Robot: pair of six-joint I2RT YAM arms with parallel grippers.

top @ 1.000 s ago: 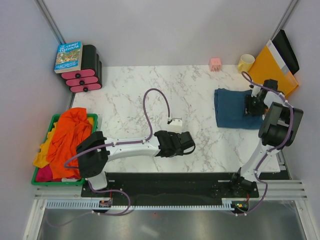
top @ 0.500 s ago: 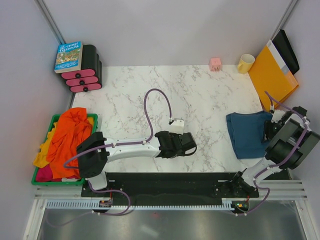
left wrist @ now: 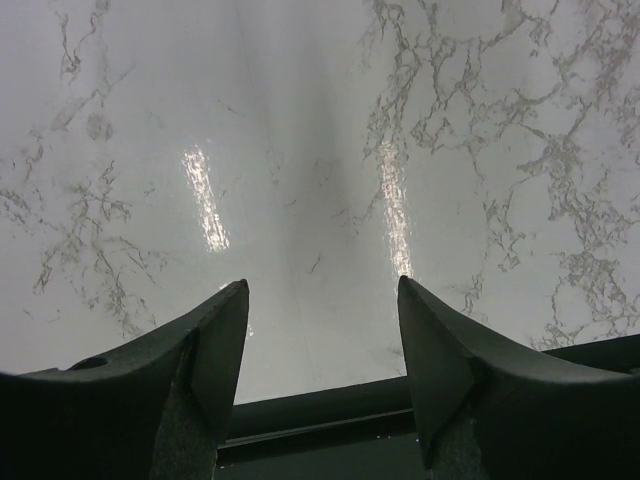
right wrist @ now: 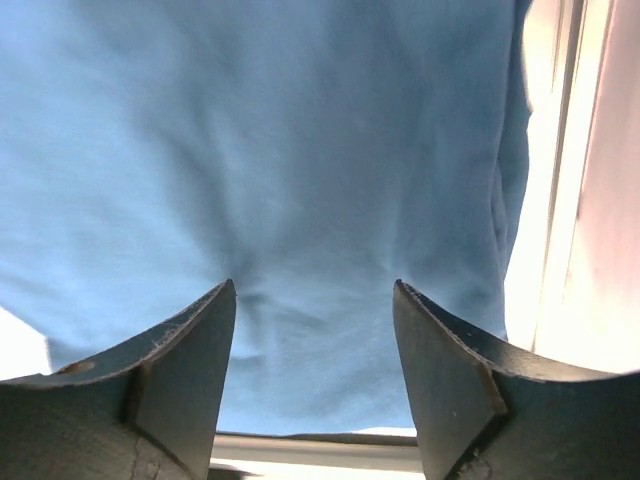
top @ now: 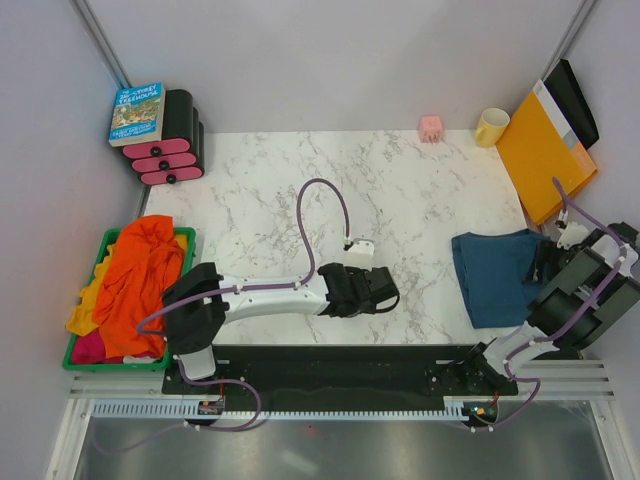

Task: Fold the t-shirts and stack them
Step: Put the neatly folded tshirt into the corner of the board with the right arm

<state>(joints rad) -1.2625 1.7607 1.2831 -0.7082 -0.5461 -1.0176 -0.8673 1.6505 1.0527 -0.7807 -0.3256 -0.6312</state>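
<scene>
Blue shirt: folded flat at the frame's right edge, probably the base of the stack.
Right gripper: jaws spread over the shirt, pinching nothing; the cloth puckers between them.
Left gripper: jaws apart and empty, over bare marble at centre, clear of the fold.
Other shirts: heaped unfolded in the green bin, left.

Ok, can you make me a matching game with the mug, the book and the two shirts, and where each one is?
Things:
1. mug
2. book
3. blue shirt
4. orange shirt

Places:
A. in the green bin
B. back left corner
C. back right, beside the folder
D. flat on the table, right side

Pairs: 1-C, 2-B, 3-D, 4-A
</scene>
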